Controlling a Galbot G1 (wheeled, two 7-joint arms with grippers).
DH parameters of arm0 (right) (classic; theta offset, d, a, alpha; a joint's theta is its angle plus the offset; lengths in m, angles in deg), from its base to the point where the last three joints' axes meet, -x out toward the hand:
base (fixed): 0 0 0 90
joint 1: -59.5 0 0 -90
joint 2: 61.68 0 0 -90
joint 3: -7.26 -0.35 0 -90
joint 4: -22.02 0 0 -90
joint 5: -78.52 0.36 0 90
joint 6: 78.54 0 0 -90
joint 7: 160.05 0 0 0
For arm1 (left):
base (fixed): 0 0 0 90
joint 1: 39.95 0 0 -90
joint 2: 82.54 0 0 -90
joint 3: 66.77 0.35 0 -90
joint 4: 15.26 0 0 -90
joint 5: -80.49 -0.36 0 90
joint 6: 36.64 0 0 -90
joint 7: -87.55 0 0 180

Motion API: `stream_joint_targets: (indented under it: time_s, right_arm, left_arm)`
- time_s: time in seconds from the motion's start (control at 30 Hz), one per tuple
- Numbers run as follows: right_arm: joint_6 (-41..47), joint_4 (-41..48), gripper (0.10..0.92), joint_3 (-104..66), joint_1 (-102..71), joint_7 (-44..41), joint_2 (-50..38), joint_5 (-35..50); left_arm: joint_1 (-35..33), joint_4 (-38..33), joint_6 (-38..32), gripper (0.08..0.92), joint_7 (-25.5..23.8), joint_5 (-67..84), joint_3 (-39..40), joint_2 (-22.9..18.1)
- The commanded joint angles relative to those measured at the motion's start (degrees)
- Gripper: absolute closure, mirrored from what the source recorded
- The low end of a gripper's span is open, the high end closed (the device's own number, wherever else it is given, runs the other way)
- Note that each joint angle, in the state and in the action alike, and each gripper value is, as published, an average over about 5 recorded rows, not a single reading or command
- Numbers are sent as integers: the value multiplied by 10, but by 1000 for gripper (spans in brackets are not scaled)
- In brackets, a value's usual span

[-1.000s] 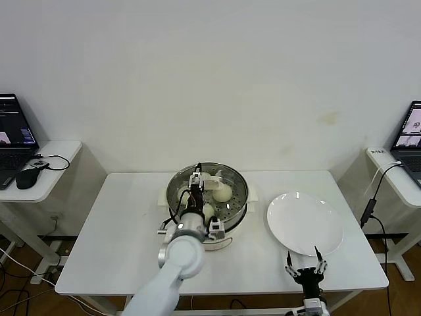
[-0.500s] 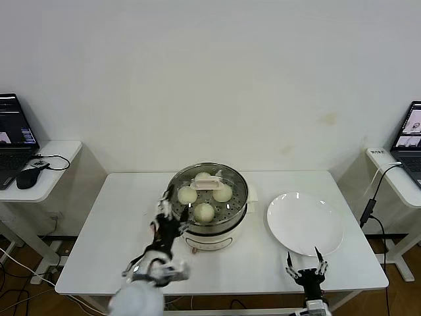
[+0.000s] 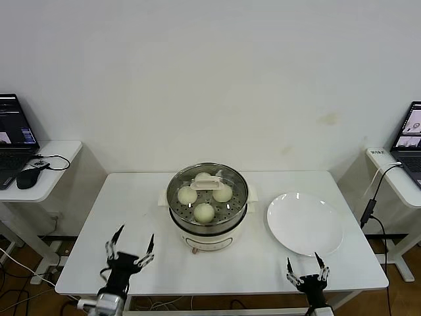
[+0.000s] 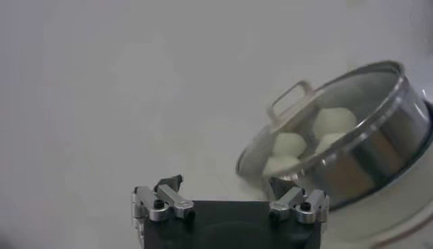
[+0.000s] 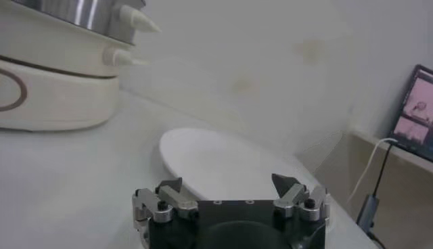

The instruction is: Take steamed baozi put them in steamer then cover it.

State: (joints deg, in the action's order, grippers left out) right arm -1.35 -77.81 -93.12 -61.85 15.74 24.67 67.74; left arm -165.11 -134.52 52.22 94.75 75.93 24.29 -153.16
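The steamer, a shiny steel pot on a cream base, stands mid-table. Its glass lid with a cream handle rests on top. Through the glass I see several steamed baozi on the perforated tray. In the left wrist view the steamer, the lid handle and the baozi show too. My left gripper hangs open and empty near the table's front left edge, well clear of the steamer. My right gripper is open and empty at the front right edge.
An empty white plate lies to the right of the steamer, just beyond my right gripper. Side desks hold a laptop and mouse at left and another laptop with a cable at right.
My left arm has pulled back from the lid handle over the steamer to the table's front left, its fingers spreading open. The lid stays on the steamer. The right arm has moved only slightly.
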Motion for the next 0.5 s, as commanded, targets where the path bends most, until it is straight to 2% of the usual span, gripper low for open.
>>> stream_joint_targets:
  time_s: [0.03, 0.5]
  right_arm:
    - [11, -69, 203, 10, -47, -36, -12, 64]
    - [37, -109, 202, 17, -63, -34, 7, 57]
  left_arm:
    - [-83, 51, -130, 177, 31, 195, -50, -39]
    - [-62, 68, -133, 177, 10, 165, -52, -47]
